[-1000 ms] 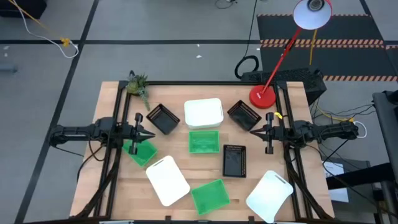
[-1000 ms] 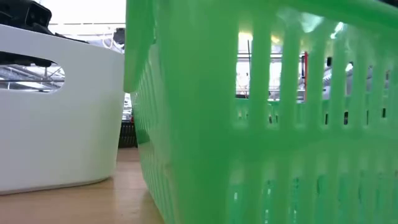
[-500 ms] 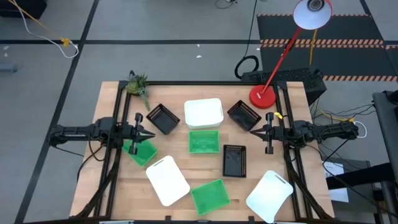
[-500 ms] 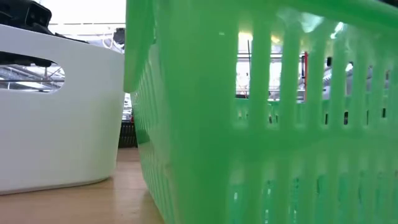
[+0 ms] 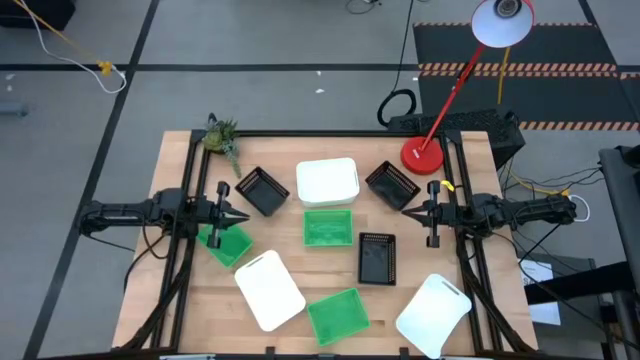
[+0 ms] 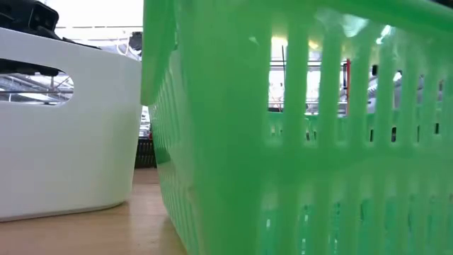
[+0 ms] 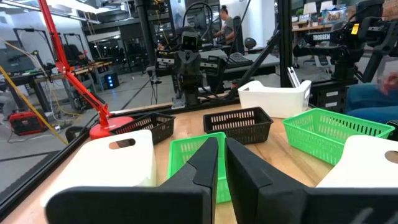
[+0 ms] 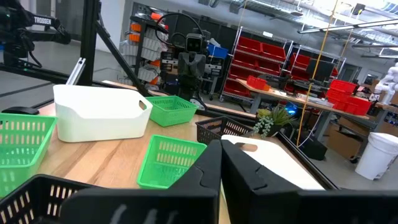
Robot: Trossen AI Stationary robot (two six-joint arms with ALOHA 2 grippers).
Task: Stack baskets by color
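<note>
- We read "TROSSEN" on dark gear in the room behind, in both wrist views.
- Our left gripper (image 5: 243, 217) and right gripper (image 5: 407, 212) sit clenched, grasping nothing, beside unstacked baskets (image 5: 328, 228).

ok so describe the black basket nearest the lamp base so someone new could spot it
Start at the red round lamp base on the table's far right. Just beside it, toward the table's middle, sits a black basket, turned at an angle. Of the three black ones, it alone lies between the lamp base and the upright white basket.
</note>
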